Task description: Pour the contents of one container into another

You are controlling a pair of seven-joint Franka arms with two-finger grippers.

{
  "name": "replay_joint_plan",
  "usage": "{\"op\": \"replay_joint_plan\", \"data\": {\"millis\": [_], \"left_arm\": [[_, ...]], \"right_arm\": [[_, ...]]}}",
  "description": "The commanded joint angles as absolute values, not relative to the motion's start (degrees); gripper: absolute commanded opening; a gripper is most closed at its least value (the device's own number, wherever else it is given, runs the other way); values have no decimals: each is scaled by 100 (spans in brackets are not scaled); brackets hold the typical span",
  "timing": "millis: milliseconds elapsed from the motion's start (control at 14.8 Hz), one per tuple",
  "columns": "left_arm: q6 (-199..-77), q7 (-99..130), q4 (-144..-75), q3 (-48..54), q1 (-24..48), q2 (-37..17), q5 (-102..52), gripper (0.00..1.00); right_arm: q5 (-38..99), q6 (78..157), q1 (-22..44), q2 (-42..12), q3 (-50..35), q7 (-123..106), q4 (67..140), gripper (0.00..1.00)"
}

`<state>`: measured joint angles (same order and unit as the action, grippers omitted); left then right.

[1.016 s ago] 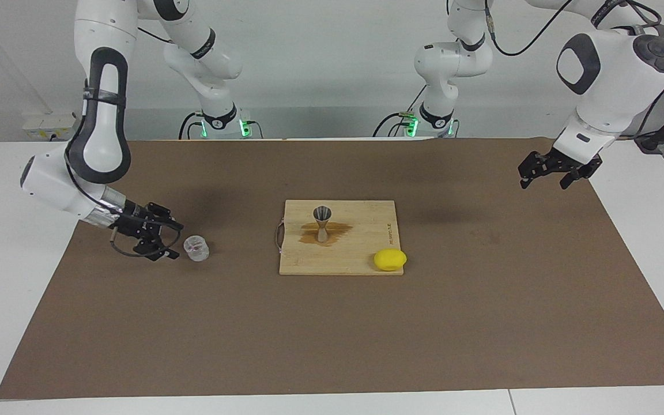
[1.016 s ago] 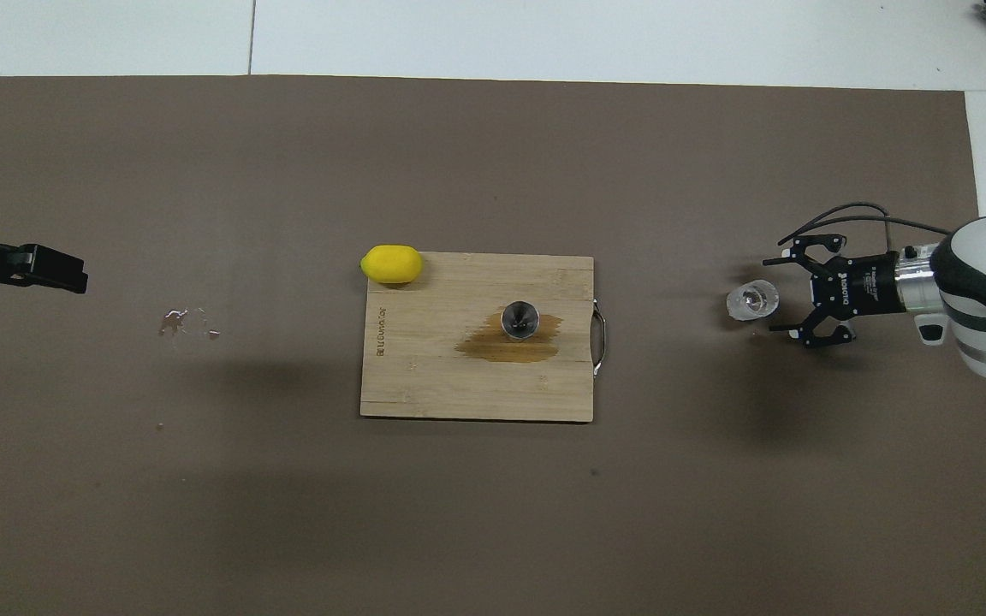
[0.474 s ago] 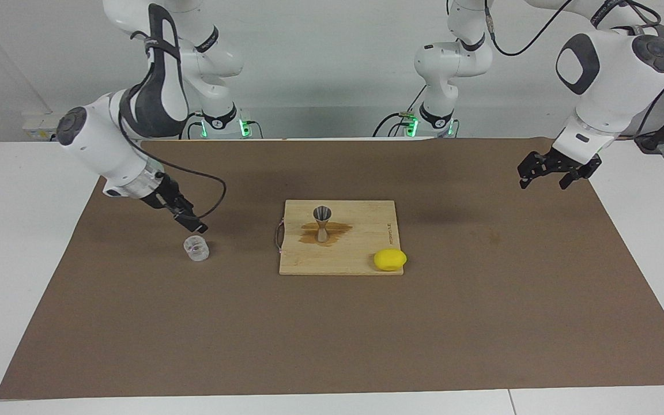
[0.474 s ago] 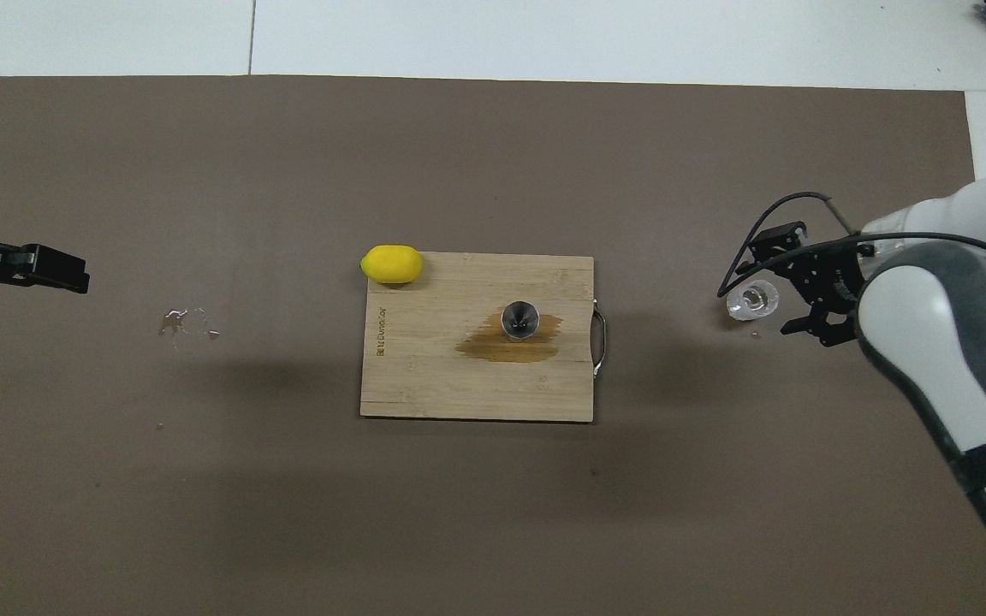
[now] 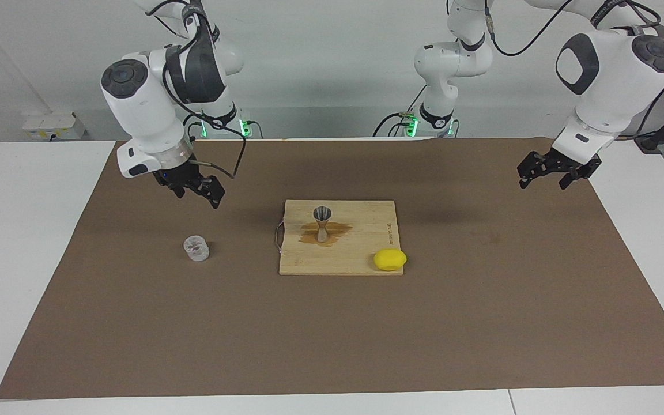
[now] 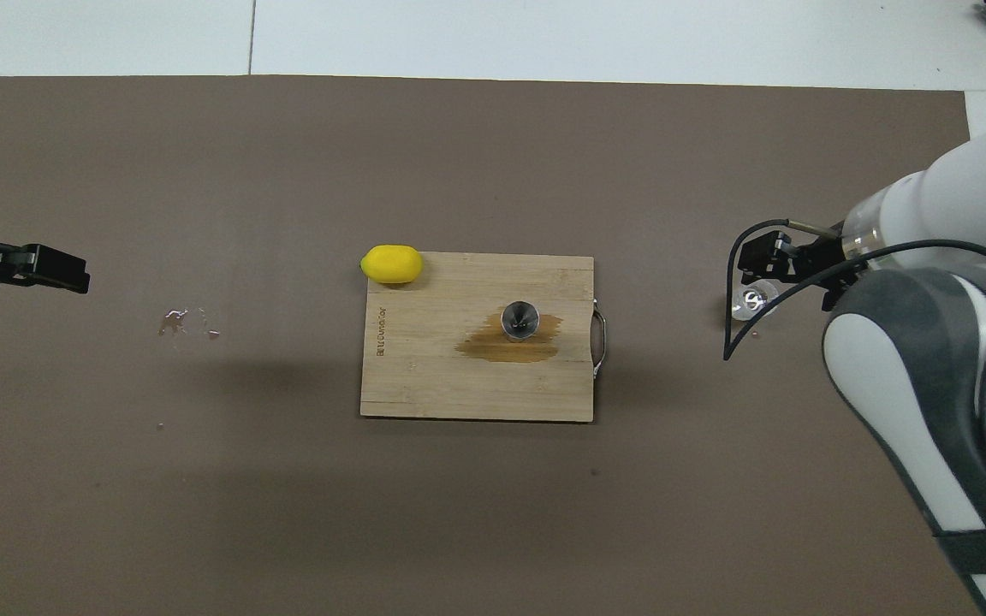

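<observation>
The clear glass cup [image 5: 196,248] stands upright on the brown mat toward the right arm's end, apart from the board. In the overhead view the cup [image 6: 751,301] shows partly under the right gripper. My right gripper [image 5: 199,193] is open and empty, raised over the mat above the cup and clear of it; it also shows in the overhead view [image 6: 788,275]. The metal jigger [image 5: 322,222] stands upright on the wooden cutting board [image 5: 366,253] in a brown puddle [image 6: 493,346]. My left gripper [image 5: 544,180] is open and empty and waits over the mat's left arm end.
A yellow lemon [image 5: 389,259] lies at the board's corner, farther from the robots than the jigger. The board has a metal handle [image 5: 277,235] on the side toward the cup. Small droplets [image 6: 187,320] lie on the mat near the left gripper [image 6: 74,275].
My right gripper, open beside the cup on the mat a second ago, has risen and moved in toward the board. The cup stays in place. The left arm has not moved.
</observation>
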<state>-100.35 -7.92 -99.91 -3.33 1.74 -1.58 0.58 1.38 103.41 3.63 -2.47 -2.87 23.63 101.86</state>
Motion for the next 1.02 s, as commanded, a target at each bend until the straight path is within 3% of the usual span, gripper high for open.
{"op": "replay_joint_plan", "data": {"millis": [0,271,745,948], "left_arm": [[-9984,-712,-9940,-308,158,-176,44,100],[-9949,-712,-9940,-308,158,-184,44,100],[-9958,-712,-9940,-308,158,-185,44,100],[-9958,-712,-9940,-308,158,-176,44,100]], "right_arm": [[-9,9811,273,-255,-281,1785,9617,100],[-62,9292,220,-255,-220,1732,9089,100],[-88,8667,220,-53,-228,1653,9132,100],[-97,8736,229,-18,-220,1284,9176,100]]}}
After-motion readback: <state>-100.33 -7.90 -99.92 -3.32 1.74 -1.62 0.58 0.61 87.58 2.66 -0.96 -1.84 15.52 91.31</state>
